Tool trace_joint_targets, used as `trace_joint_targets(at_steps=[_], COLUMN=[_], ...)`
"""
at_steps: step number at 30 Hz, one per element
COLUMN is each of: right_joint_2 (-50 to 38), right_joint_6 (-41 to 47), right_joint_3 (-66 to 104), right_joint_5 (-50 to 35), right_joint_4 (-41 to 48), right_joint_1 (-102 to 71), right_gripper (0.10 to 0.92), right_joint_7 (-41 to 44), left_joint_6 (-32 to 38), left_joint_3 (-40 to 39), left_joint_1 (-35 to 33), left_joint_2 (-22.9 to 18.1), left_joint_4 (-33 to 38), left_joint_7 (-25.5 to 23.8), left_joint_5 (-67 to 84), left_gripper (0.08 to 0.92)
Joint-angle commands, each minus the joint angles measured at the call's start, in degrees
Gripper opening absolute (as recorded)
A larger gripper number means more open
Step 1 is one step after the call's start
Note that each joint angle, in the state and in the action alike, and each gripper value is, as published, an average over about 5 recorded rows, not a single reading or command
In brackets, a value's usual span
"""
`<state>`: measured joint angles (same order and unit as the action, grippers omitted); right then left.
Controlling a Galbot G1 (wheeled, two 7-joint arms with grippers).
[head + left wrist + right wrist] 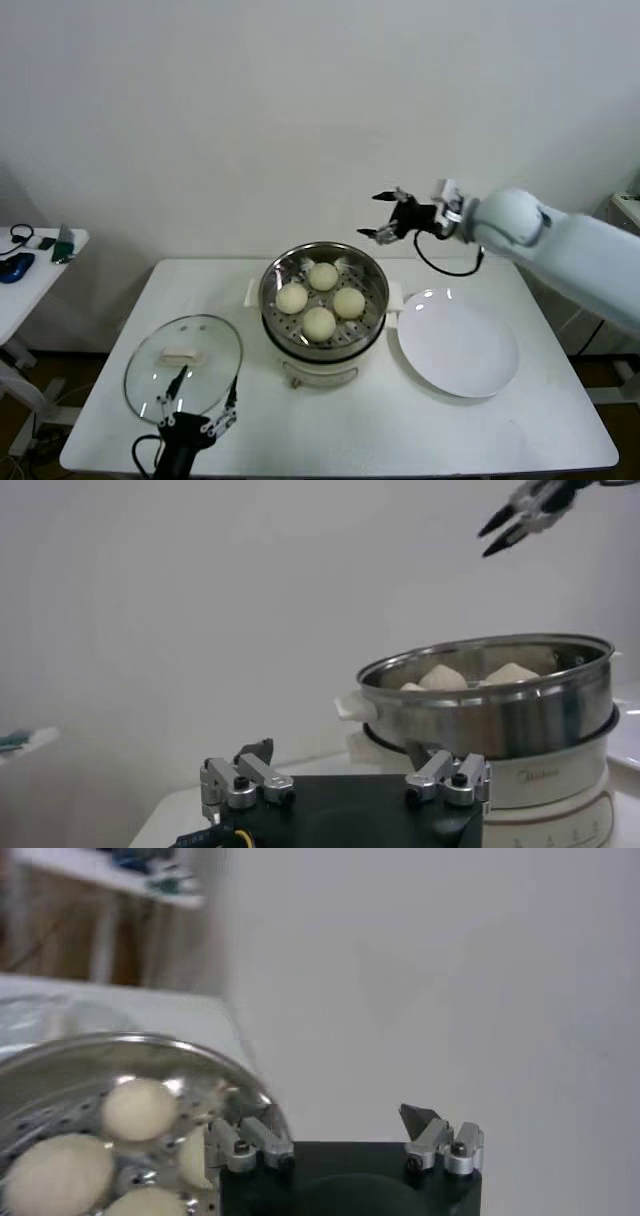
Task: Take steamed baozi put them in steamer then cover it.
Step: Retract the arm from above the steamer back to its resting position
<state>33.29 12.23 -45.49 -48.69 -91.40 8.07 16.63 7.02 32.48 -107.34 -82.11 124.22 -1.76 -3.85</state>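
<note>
Left gripper (197,413), spread and empty, is positioned nearest the cover (184,358), found at its 12 o'clock; steamer (323,297) at 2.

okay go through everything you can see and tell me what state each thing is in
steamed baozi: all four inside the steamer.
steamer: uncovered, on the table.
cover: flat on the table, left of the steamer.
plate: bare.
left gripper: open over the cover.
right gripper: open, raised, holding nothing.

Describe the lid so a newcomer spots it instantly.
Start at the steel steamer mid-table; the lid lies flat to its left, near the left edge. Unlike the opaque white plate on the steamer's right, it is clear glass with a cream handle.
</note>
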Motion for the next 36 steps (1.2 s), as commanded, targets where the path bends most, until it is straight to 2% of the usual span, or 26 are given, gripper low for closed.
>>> trace_joint_targets(at_steps=[1,5,9,18,25,29,33,36], right_joint_2=[-7.6,2.7,12.3,26.1,33.0,36.0,38.0,38.5], right_joint_6=[-10.0,-16.9,-22.7,-34.9,-41.2,-43.2,-44.5,-44.9], right_joint_3=[73.7,89.2,95.6,91.8,86.7,84.0,81.2,79.6], right_joint_5=[7.8,12.2,13.3,16.6,19.7,22.9,24.1,24.5], right_joint_4=[-8.6,-8.6,-9.2,-8.9,-8.3,-6.9,-4.8,-4.1], right_joint_1=[-74.6,-90.9,-99.3,-103.8,-105.0,-105.3,-105.3,-105.6], right_gripper=[0.823,0.823,0.823,0.823,0.823,0.823,0.823,0.823], right_joint_7=[-11.7,-9.6,-8.0,-7.5,-8.2,-9.8,-11.2,-11.3], left_joint_6=[0.1,-0.2,-0.1,1.1,1.1,1.9,-1.2,-3.7], left_joint_3=[-0.1,-0.3,0.0,1.3,2.2,3.1,3.3,3.2], left_joint_1=[0.7,1.4,1.8,2.2,2.4,3.2,4.1,5.3], left_joint_2=[0.6,1.2,1.6,2.4,3.3,4.1,4.6,5.7], left_joint_4=[-0.7,-1.2,-1.5,-2.3,-1.4,-2.0,-3.8,-6.9], left_joint_7=[0.2,0.0,-0.1,0.1,1.2,5.7,16.7,19.3], left_joint_5=[0.3,0.0,-0.7,-9.6,-16.0,-23.8,-42.7,-51.2], left_gripper=[0.823,0.823,0.823,0.823,0.823,0.823,0.823,0.823])
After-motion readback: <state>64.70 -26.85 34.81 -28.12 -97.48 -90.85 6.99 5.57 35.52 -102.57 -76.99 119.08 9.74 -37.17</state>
